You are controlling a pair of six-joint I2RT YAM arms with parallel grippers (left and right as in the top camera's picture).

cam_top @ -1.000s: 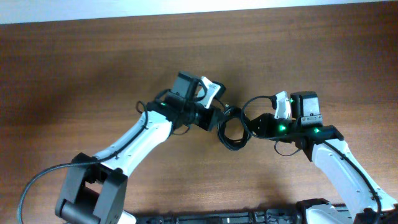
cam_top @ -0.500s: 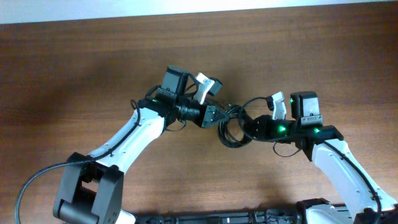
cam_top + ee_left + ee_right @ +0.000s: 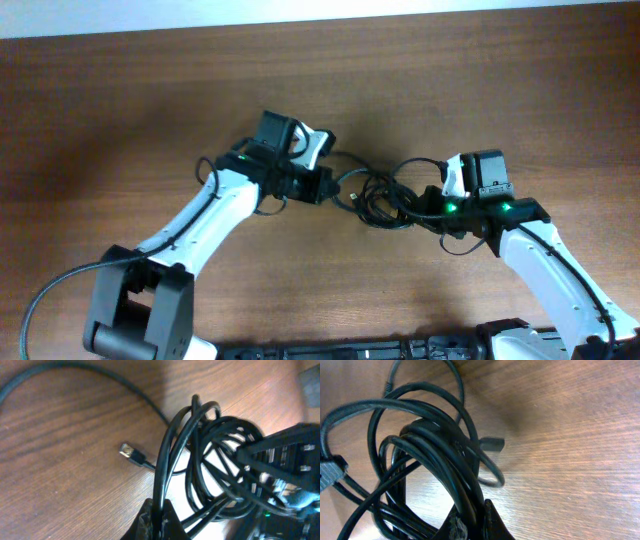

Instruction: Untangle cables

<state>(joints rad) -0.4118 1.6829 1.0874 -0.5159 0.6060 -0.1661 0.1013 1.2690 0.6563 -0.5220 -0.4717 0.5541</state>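
The cables are a tangle of thin black cords in loose loops between my two grippers at the table's middle. My left gripper is shut on one strand at the tangle's left side; the strand runs between its fingertips. A small silver plug end lies on the wood beside the loops. My right gripper is shut on a bundle of strands at the tangle's right side. A black plug end sticks out of the coil.
The brown wooden table stretches all round. A thicker black wire curves from the left arm base at the front left. A pale wall strip runs along the far edge.
The left gripper has pulled back to the left with its strand, and the right gripper has shifted slightly. The tangle has stretched wider and flatter between them.
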